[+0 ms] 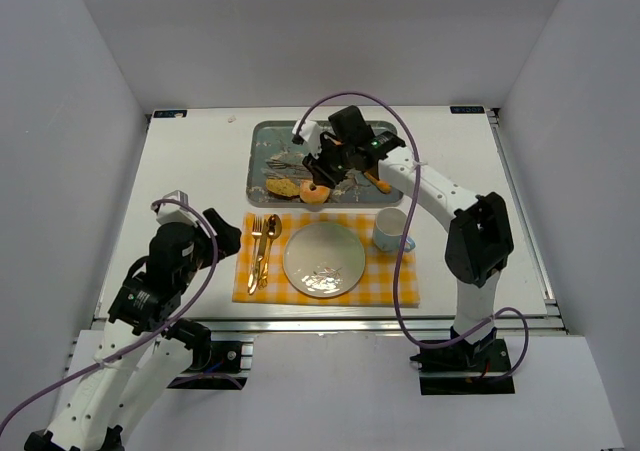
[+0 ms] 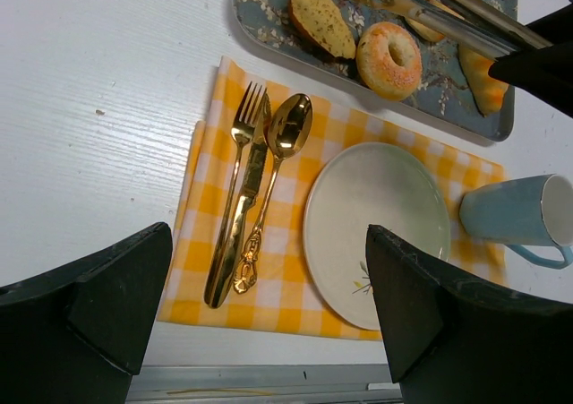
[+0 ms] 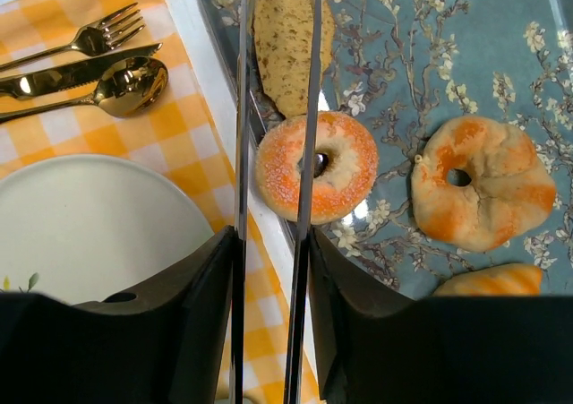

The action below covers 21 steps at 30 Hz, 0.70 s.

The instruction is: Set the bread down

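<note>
While my right gripper (image 3: 273,243) clamps the tongs (image 3: 242,108), blades narrow, the bagel (image 3: 345,189) lies under them at the near edge of the tray (image 3: 501,28), not gripped as far as I can tell. The plate (image 3: 89,216) is bare, so grasp, carry and set-down all remain, I judge.

Stretched from the near right edge of the desk toward the far edge, elbow bent and wrist tipped down, with right gripper (image 1: 327,163) pinched tight on a pair of tongs (image 3: 241,108). Crouched low at the near left corner, forearm raised, with left gripper (image 2: 269,243) gaping wide, black fingers (image 2: 98,296) well apart and angled toward the desk's middle
</note>
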### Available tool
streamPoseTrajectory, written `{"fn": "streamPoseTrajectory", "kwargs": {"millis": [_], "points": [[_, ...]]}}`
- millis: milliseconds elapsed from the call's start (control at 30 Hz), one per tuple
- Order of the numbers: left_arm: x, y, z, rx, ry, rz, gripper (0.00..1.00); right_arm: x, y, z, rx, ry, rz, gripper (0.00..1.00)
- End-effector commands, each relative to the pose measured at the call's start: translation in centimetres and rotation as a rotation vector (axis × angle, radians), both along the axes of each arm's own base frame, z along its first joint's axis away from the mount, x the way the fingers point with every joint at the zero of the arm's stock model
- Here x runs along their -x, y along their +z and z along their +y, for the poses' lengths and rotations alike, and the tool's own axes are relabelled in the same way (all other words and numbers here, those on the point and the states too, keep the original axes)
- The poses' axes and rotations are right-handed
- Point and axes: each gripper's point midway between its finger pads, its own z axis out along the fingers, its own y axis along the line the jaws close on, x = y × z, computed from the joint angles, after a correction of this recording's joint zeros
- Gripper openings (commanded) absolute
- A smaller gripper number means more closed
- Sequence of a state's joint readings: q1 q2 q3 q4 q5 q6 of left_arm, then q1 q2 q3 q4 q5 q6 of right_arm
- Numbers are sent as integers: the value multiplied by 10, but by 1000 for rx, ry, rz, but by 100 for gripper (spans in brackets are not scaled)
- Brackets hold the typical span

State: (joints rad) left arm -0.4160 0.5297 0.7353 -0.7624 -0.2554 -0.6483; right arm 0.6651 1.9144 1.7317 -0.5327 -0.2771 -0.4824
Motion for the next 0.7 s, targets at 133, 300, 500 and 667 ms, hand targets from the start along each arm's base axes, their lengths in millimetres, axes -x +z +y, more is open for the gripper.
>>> {"fn": "streamPoseTrajectory", "kwargs": {"millis": [133, 300, 500, 667], "points": [[2, 5, 5, 1, 28, -8, 98, 1, 6, 16, 32, -40, -91, 44], [1, 4, 5, -4, 28, -4, 98, 11, -13, 22, 77, -61, -75, 45], [4, -1, 6, 1, 30, 2, 98, 14, -24, 22, 110, -85, -91, 47], [6, -2, 7, 5, 34, 0, 98, 11, -32, 19, 148, -116, -124, 48]]}}
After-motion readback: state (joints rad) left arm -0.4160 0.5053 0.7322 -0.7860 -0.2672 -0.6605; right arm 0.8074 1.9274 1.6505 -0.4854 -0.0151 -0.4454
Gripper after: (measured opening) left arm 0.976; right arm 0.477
